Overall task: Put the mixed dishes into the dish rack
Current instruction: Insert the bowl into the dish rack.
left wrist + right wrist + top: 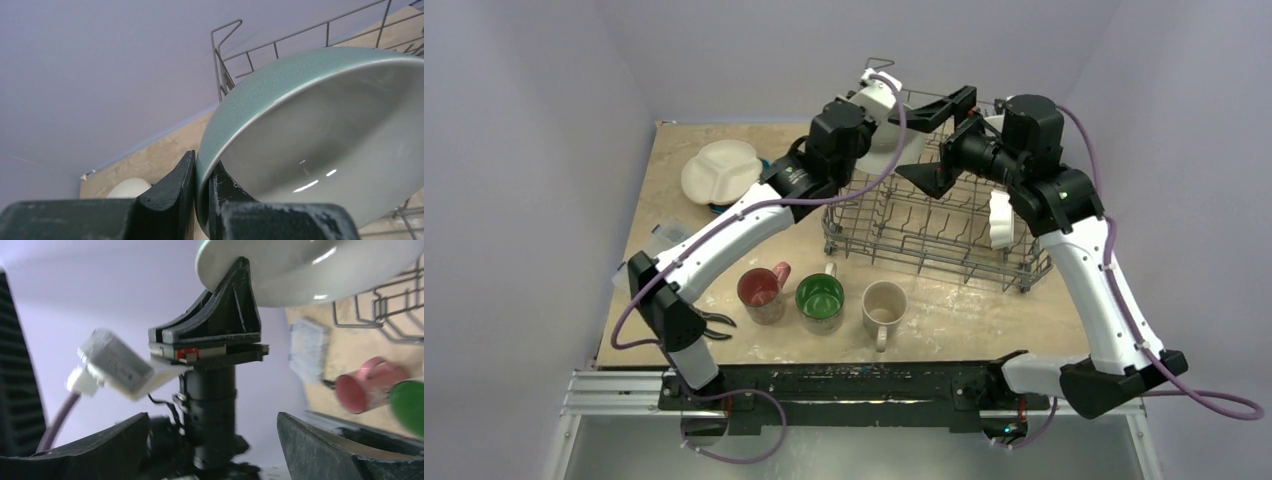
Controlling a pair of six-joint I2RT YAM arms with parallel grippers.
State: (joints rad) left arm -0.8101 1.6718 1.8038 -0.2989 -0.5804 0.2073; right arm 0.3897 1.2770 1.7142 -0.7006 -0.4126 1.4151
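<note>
Beige marbled tabletop [954, 312], lilac walls [544, 90]: L gripper [201, 172] pinches the rim of a glazed teal bowl [320, 140], tilted on edge above the far-left corner of the grey wire rack [924, 235], w/ open air around it. R gripper [936, 140] gapes wide, empty, just beside the bowl, over the rack. 3 mugs, red [762, 290], green [820, 297], cream [884, 305], stand in a row well nearside of both grippers; 1 white divided plate [720, 168] lies left of L gripper.

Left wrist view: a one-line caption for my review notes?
Left gripper clamps the rim of the teal bowl, rack behind.
</note>
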